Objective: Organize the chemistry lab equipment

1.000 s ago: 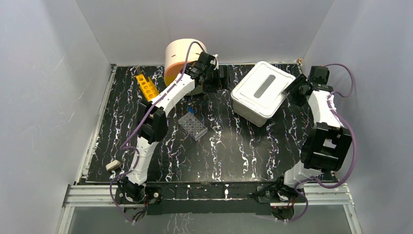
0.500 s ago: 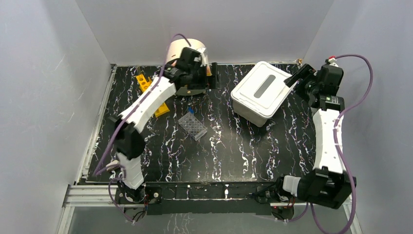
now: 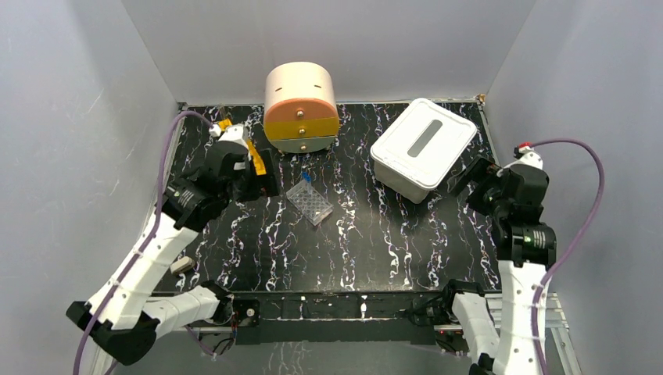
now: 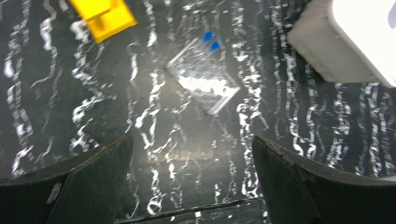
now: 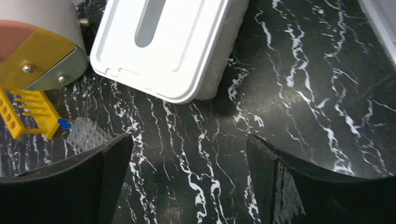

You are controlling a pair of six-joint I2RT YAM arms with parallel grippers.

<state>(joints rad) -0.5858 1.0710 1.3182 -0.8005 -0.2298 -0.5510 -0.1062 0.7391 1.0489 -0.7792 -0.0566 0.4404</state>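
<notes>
- The left hand hangs wide open and empty over the black marbled counter, left of centre.
- The clear well plate lies flat mid-counter, beyond that hand's fingertips, with two blue caps at its far edge.
- The yellow rack lies at the back left, near the drawer unit, partly hidden by the left arm in the top view.
- The right hand is spread wide, holding nothing, just beside the white bin, whose slotted lid is on.
- A small pale item rests by the counter's near-left edge.
</notes>
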